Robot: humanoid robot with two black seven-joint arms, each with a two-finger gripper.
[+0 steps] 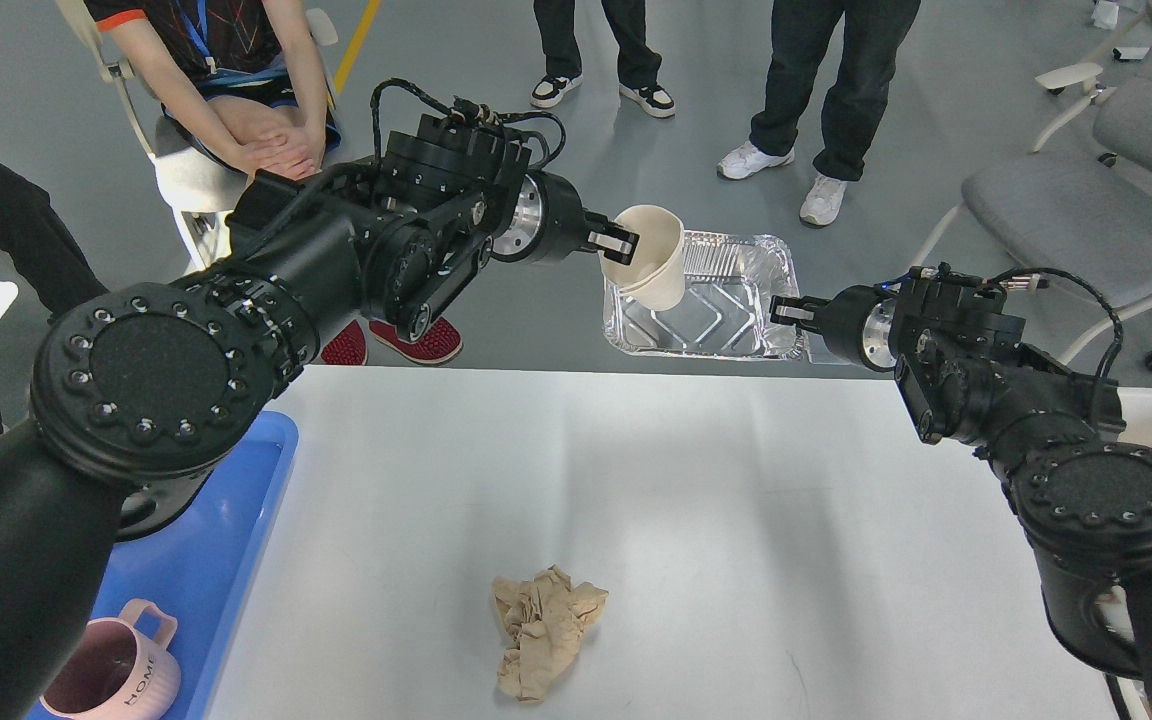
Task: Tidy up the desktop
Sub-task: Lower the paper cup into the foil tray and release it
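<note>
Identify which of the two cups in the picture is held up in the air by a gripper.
The white paper cup, pinched at its rim by the left gripper over the foil tray. The pink mug sits on the blue tray, untouched.

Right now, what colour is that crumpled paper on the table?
Light brown crumpled paper, clearest in the head view.

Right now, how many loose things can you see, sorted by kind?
Paper cup, held by the left claw: 1
Foil tray, held by the right claw: 1
Crumpled brown paper on the desktop: 1
Pink mug: 1
Blue tray: 1
Total: 5
</note>
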